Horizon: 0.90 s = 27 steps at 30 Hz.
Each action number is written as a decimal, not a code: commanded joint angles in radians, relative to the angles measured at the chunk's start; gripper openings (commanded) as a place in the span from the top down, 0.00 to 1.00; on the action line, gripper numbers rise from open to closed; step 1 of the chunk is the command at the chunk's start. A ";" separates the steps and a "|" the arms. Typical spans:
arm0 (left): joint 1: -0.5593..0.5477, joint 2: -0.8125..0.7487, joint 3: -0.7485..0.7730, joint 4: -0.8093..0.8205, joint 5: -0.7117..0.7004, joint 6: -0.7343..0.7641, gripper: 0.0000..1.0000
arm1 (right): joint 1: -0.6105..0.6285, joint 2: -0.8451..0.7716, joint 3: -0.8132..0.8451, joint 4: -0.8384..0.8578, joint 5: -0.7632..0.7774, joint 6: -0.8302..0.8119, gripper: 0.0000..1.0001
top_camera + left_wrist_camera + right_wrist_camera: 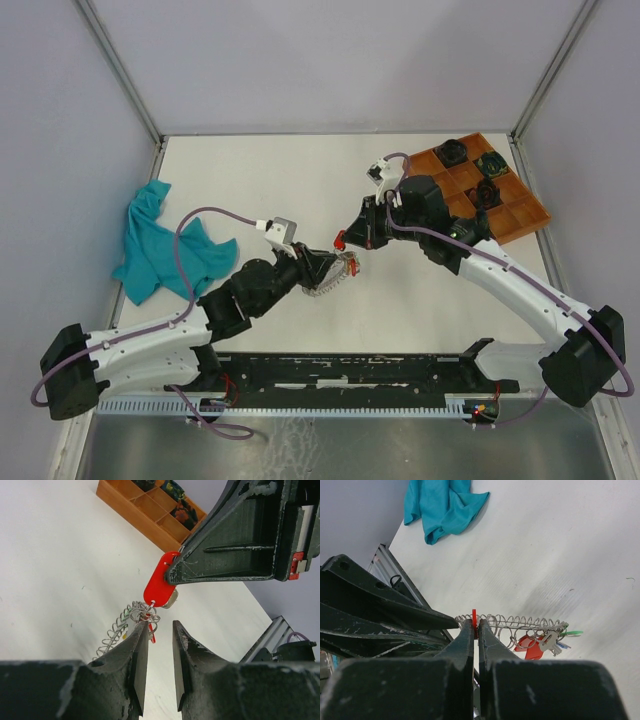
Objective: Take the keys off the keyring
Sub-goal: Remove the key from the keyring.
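Pinching a glossy red tag (157, 587) between closed fingers, your right end effector (476, 625) angles down mid-worktop (250, 190). The keyring (515, 622), a springy coil of thin silver wire, stretches away from that tag, with the keys (542, 641) bunched at its far end. Your left end effector (160, 625) points in just beside the coil, jaws part-way apart.

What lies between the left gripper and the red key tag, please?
Bunched coils of the keyring, beside the red key tag, in the left wrist view.

Red tag (159, 584) in black right gripper (476, 626); ring (520, 622) silver; green tag (574, 633) past it; cloth (160, 245) teal; tray (522, 213) brown; table (300, 180) white.
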 commanded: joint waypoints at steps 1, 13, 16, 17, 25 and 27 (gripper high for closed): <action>-0.031 0.031 0.064 0.011 -0.109 0.022 0.68 | -0.010 -0.005 0.025 0.091 0.014 0.038 1.00; -0.199 0.145 0.114 0.031 -0.285 -0.066 0.67 | -0.036 -0.011 0.017 0.098 0.016 0.057 0.99; -0.208 0.180 0.133 0.004 -0.410 -0.080 0.67 | -0.043 -0.019 0.012 0.100 0.016 0.064 0.99; -0.208 0.185 0.137 -0.006 -0.444 -0.086 0.67 | -0.045 -0.021 0.012 0.101 0.014 0.066 0.99; -0.201 0.226 0.210 -0.066 -0.548 0.003 0.62 | -0.050 -0.027 0.008 0.103 0.008 0.075 0.99; -0.195 0.236 0.228 -0.073 -0.525 0.015 0.62 | -0.050 -0.030 0.007 0.105 0.008 0.077 0.99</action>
